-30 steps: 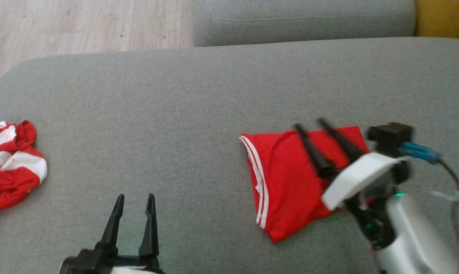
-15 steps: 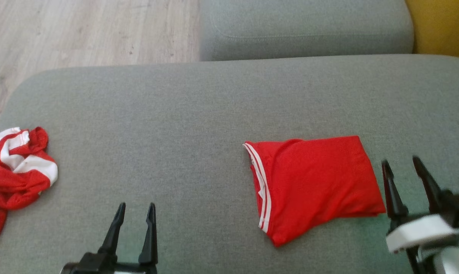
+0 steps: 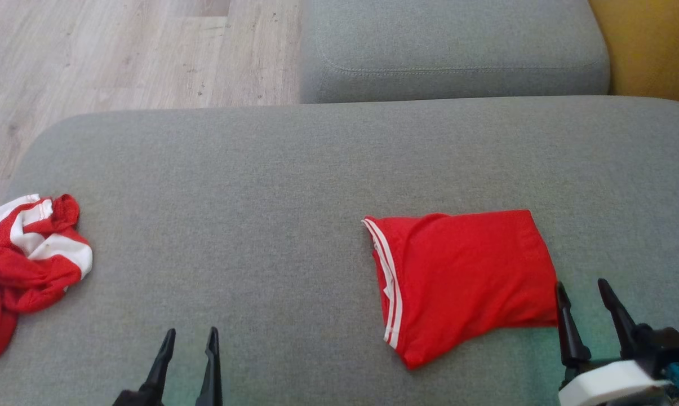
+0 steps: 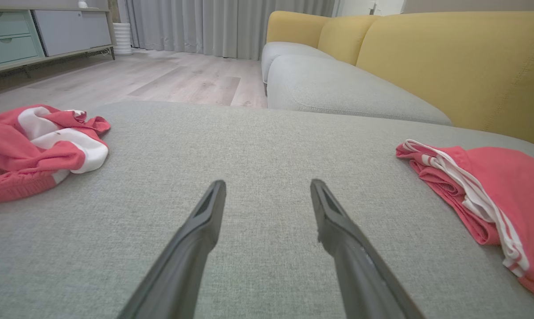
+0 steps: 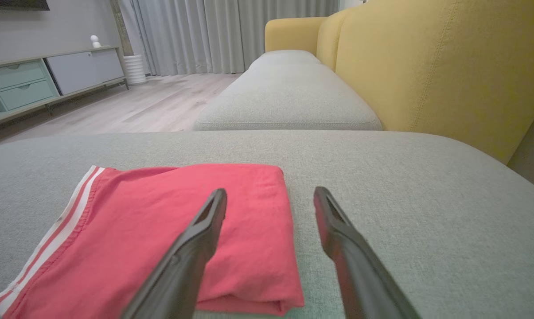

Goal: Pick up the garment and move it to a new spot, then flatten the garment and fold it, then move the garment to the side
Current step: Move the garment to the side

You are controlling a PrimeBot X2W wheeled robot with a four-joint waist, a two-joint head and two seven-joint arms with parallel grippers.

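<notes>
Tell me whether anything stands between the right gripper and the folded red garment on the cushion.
Nothing visible does. The right gripper is open just off the near right corner of the folded red garment. There is nothing between them but bare grey cushion.

On cushion [image 3: 260, 197], garment [image 3: 463, 282] at right, other garment [image 3: 23, 265] at left edge

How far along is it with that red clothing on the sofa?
Done: the red garment lies folded, set to the right on the grey cushion. In hand: nothing, the left tool and right tool are open and empty. Left: seemingly the crumpled red-and-white garment at the cushion's left edge.
</notes>
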